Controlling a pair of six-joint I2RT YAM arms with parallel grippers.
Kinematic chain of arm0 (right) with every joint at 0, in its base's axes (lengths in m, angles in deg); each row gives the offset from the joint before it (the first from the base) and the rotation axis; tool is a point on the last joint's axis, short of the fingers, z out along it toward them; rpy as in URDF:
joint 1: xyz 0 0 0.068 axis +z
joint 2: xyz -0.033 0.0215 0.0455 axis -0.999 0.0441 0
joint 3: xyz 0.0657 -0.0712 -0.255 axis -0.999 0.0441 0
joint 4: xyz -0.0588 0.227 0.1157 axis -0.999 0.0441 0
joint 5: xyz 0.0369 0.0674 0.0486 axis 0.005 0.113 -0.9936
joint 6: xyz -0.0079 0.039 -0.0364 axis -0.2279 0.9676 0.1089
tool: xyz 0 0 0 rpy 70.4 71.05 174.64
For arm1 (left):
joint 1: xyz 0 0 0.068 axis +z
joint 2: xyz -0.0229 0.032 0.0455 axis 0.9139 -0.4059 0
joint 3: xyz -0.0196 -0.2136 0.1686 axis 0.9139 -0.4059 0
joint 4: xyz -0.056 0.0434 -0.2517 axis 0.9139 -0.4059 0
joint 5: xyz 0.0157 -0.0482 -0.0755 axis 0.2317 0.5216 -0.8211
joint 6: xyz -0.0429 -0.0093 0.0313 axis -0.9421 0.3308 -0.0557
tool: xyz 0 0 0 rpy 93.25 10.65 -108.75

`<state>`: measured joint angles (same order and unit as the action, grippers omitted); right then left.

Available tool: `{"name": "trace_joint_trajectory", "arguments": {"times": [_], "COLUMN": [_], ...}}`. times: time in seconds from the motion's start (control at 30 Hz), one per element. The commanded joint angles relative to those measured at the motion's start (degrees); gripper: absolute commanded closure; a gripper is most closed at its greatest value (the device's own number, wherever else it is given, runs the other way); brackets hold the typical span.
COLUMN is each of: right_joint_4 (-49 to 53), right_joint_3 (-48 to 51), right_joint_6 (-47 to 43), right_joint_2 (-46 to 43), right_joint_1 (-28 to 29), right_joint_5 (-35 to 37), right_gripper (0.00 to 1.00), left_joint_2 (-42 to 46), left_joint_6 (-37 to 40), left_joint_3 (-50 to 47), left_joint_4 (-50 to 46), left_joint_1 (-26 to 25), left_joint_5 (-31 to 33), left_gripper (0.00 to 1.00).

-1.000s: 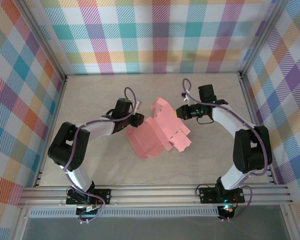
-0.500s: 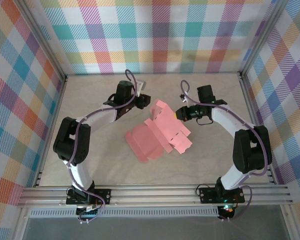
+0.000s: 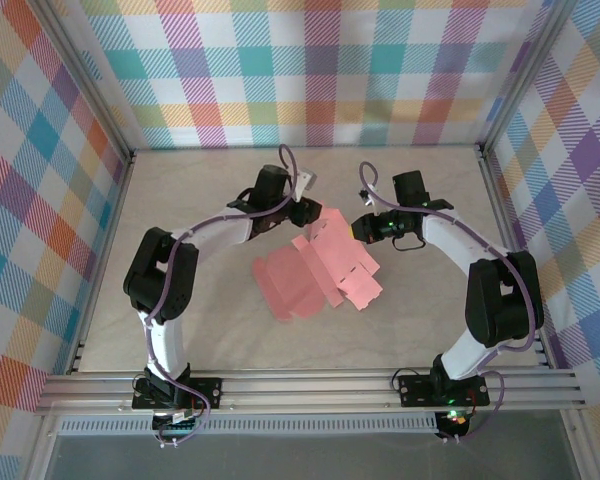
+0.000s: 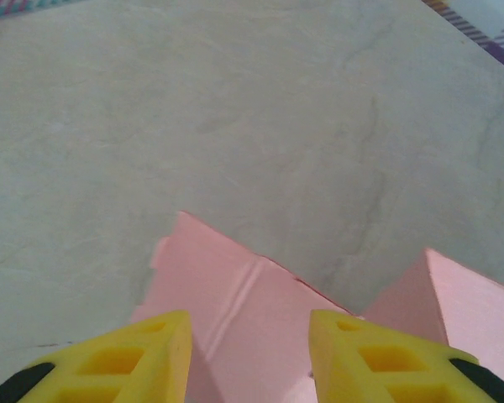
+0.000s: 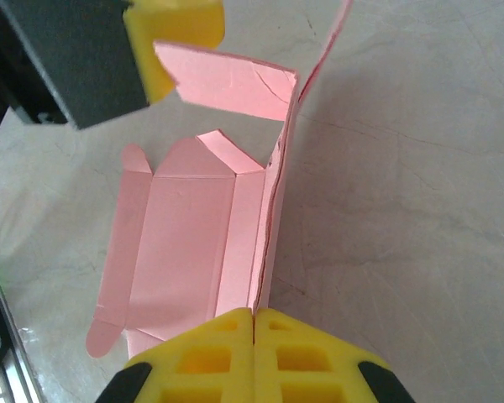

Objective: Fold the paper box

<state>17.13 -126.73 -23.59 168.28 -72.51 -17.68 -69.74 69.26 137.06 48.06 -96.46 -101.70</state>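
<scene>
The paper box (image 3: 315,265) is a salmon-pink die-cut sheet with flaps, lying mid-table, its right part folded up. My right gripper (image 3: 358,228) is shut on that raised folded edge (image 5: 269,252), the card pinched between its yellow fingertips (image 5: 235,353). My left gripper (image 3: 312,213) is open at the sheet's far upper corner. Its yellow fingers (image 4: 143,357) straddle a pink flap (image 4: 235,311) without closing on it. The right wrist view shows the left gripper's finger (image 5: 172,34) against a lifted flap (image 5: 227,80).
The pale marbled tabletop (image 3: 200,310) is ringed by metal rails and checked fabric walls (image 3: 320,70). Both arm bases sit at the near rail (image 3: 310,385).
My left gripper has swung from the sheet's left side up and rightwards to its far corner. The right gripper has stayed shut on the folded edge.
</scene>
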Motion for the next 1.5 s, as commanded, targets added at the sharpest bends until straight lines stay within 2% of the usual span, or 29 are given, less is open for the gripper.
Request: {"name": "trace_joint_trajectory", "arguments": {"times": [0.0,0.27,0.43,0.67,0.83,1.0,1.13,1.3,1.47], "right_joint_4": [0.0,-2.3,-1.3,-0.9,0.3,3.7,3.8,4.0,4.4], "right_joint_3": [-1.4,-1.2,-1.2,0.6,-0.5,-2.6,-2.8,-2.8,-3.0], "right_joint_6": [-1.3,0.0,-0.5,-1.3,-1.3,-4.1,-4.4,-4.6,-4.8], "right_joint_2": [-1.2,-0.7,-1.3,-2.9,-2.2,-1.2,-1.3,-1.8,-2.0], "right_joint_1": [0.3,0.4,0.4,0.4,0.7,2.7,3.3,3.4,3.4], "right_joint_5": [-1.8,-4.6,-3.2,-0.7,1.2,7.8,7.5,6.6,6.1], "right_gripper": [1.00,1.00,1.00,1.00,1.00,1.00,1.00,1.00,1.00], "left_joint_2": [3.0,0.7,0.1,6.9,12.2,13.6,11.7,8.3,5.0], "left_joint_6": [0.5,-2.4,-2.3,-1.3,-0.8,4.2,10.5,20.6,25.9], "left_joint_3": [-2.8,-1.7,-0.6,-7.9,-12.7,-13.6,-10.8,-4.4,0.2], "left_joint_4": [0.4,1.2,1.2,4.9,7.8,8.4,5.7,-3.4,-9.5], "left_joint_1": [-1.5,-3.5,-5.2,-3.3,-0.5,-0.4,-0.4,-0.4,-0.4], "left_joint_5": [-2.3,-2.7,-1.3,4.8,3.4,-1.2,-3.6,-9.5,-11.9], "left_gripper": [0.59,0.59,0.59,0.58,0.58,0.57,0.58,0.59,0.63]}}
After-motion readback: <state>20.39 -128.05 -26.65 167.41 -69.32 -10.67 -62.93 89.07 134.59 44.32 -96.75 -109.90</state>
